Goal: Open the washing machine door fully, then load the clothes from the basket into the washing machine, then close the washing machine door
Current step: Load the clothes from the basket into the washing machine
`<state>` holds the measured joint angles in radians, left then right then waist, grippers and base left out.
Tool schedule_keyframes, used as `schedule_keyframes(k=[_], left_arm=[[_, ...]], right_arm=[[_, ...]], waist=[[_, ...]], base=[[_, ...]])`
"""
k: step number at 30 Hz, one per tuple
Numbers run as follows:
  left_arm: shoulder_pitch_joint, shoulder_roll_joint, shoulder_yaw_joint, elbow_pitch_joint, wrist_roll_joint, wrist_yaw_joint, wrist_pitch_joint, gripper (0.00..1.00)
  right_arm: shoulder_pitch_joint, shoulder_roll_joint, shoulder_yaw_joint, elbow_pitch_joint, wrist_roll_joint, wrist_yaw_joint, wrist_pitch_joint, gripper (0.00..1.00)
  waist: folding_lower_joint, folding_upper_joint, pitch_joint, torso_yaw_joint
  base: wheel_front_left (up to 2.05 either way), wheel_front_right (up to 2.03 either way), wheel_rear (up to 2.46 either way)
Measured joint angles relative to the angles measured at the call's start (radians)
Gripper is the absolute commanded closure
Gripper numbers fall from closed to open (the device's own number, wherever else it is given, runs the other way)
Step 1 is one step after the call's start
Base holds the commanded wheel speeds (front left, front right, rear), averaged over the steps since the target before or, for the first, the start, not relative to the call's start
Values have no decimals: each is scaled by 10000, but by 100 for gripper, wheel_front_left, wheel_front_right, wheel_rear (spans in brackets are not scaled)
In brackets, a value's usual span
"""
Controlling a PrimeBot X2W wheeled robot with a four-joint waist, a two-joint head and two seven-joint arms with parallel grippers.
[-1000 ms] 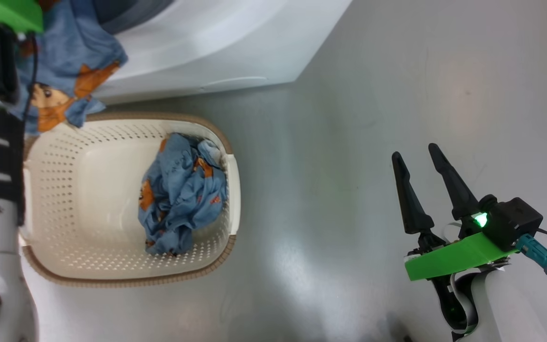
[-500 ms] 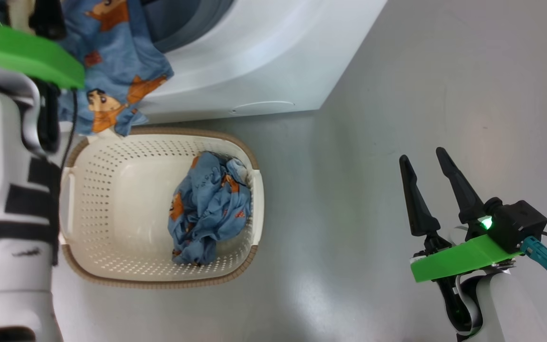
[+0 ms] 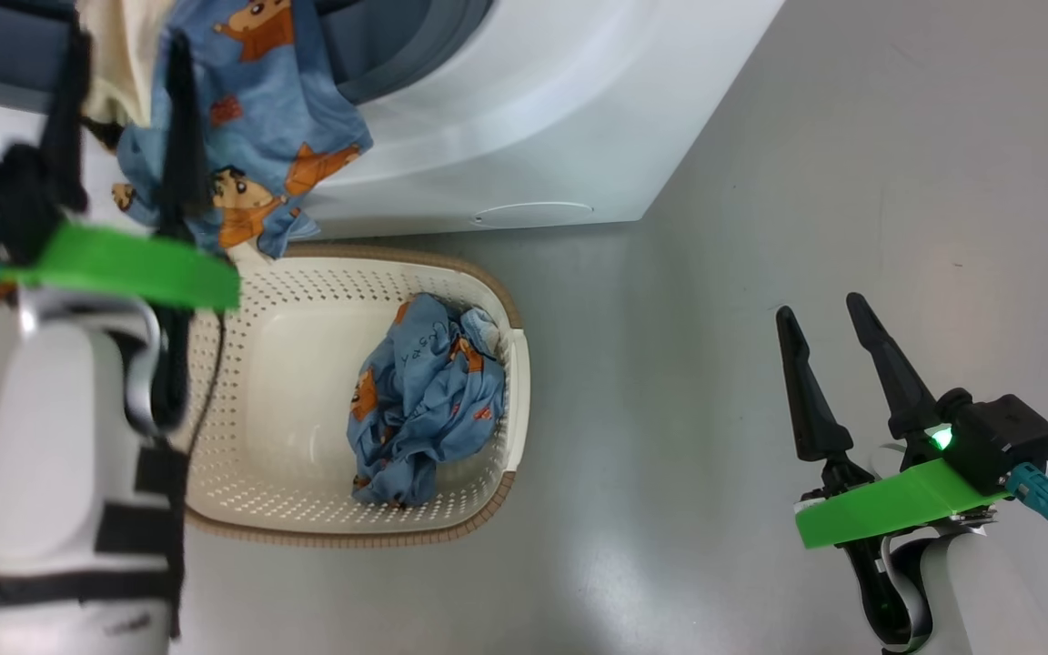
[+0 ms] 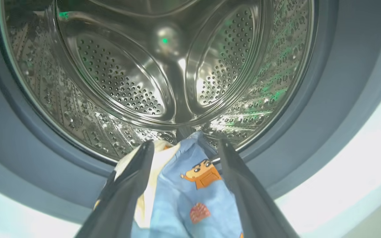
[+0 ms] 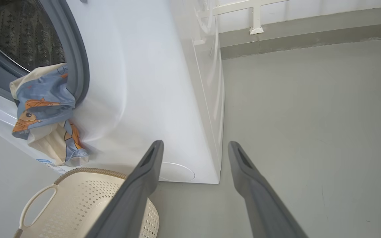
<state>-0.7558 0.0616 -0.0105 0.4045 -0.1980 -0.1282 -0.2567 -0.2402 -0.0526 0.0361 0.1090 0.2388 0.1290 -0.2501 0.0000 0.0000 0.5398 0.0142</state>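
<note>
Well, the left gripper (image 4: 186,142) holds its fingers spread wide at the drum (image 4: 127,92) lip. A blue cloth (image 3: 251,118) (orange cartoon figures) lies between them, its length hanging down the washing machine (image 3: 524,109) front toward the basket (image 3: 378,250). A second piece (image 3: 424,400) lies crumpled inside. The right gripper (image 3: 819,307) is open too. Since a second ago the head camera swung; that piece hasn't moved.

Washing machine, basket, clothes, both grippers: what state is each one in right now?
Washing machine, opening uncovered, drum exposed.
Hanging garment, draped over the opening's lower rim, partly outside.
Left gripper, open, fingers either side of that garment.
Basket, upright on the floor, not yet emptied.
Crumpled clothes, lying in the basket.
Right gripper, open, empty, above the floor.
</note>
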Motion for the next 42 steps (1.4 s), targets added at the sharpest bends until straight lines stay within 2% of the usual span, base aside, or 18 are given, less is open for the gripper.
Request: schedule_keyframes(k=[20,35,42], left_arm=[[2770,-305,614,-2125,48,21,0,0],[4261,-314,514,-2729,0,545,0,0],[4834,-311,516,-2853,59,577,2,0]], right_arm=[[3,-2,21,-2,-100,0,0,0],[3,-4,67,27,-192,0,0,0],[4,-2,67,31,-249,0,0,0]], waist=[[0,0,-36,125],[0,0,-157,155],[0,0,-199,122]], base=[[0,0,0],[0,0,0],[0,0,0]])
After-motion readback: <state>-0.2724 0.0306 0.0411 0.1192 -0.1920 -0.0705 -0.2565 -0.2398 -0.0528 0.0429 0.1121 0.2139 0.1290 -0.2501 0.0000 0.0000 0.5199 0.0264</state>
